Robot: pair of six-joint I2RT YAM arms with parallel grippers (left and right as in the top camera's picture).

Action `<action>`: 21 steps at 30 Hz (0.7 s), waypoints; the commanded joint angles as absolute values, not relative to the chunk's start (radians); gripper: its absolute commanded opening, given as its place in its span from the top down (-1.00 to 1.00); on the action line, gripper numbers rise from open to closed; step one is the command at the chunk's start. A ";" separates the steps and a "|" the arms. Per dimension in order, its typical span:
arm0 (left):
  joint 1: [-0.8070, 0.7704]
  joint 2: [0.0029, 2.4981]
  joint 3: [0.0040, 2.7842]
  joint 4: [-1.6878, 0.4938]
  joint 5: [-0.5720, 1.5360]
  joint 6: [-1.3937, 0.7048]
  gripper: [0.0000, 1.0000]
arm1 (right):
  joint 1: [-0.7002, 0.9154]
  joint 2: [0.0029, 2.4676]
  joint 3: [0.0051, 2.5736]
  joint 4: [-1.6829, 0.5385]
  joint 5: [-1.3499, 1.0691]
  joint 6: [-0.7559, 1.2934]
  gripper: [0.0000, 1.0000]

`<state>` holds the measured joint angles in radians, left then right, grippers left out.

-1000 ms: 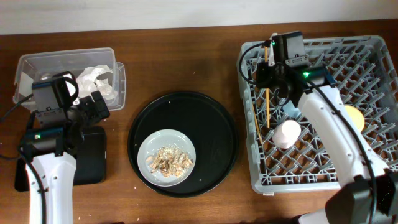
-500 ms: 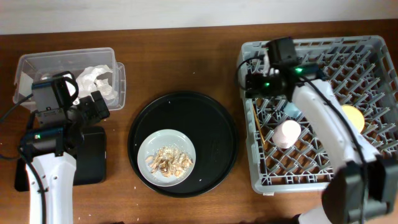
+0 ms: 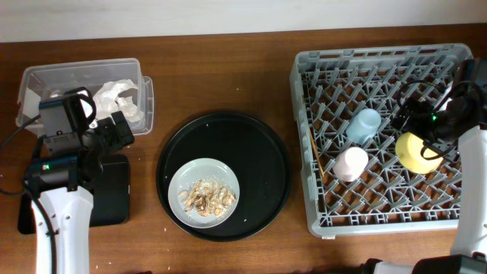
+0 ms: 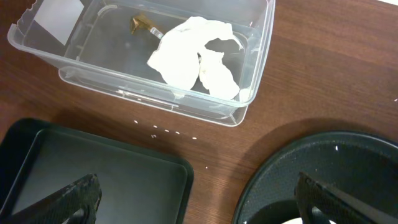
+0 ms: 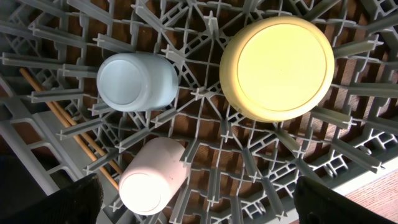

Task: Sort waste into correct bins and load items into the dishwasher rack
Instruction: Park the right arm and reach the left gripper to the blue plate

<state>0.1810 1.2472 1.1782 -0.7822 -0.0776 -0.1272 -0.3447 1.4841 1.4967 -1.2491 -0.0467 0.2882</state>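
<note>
Loading looks nearly done: left gripper (image 4: 208,202) & right gripper (image 5: 199,202) both gape empty, so next = tip scraps (image 3: 205,196) off plate (image 3: 177,180) into black tray (image 4: 93,174), then plate to rack (image 3: 380,53).

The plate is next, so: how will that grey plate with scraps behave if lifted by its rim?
Likely stiff: the pale grey plate keeps a clean round rim. The food scraps sit as a loose heap, so tilting would probably spill them. It lies flat on the round black tray, so its rim may be hard to get under.
</note>
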 commanded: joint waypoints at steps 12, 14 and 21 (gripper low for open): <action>0.185 1.240 1.180 -0.802 0.496 -0.119 -0.98 | -0.348 1.486 1.504 -1.250 -0.049 0.297 -0.98; 0.180 1.240 1.179 -0.913 0.766 -0.119 -0.98 | -0.348 1.486 1.504 -1.250 -0.049 0.297 -0.97; 0.097 1.243 1.179 -1.031 0.793 -0.098 -0.98 | -0.348 1.486 1.504 -1.250 -0.049 0.297 -0.97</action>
<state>0.1482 1.2472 1.1797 -0.9897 0.7391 -0.1276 -0.3447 1.4845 1.4971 -1.2491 -0.0471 0.2886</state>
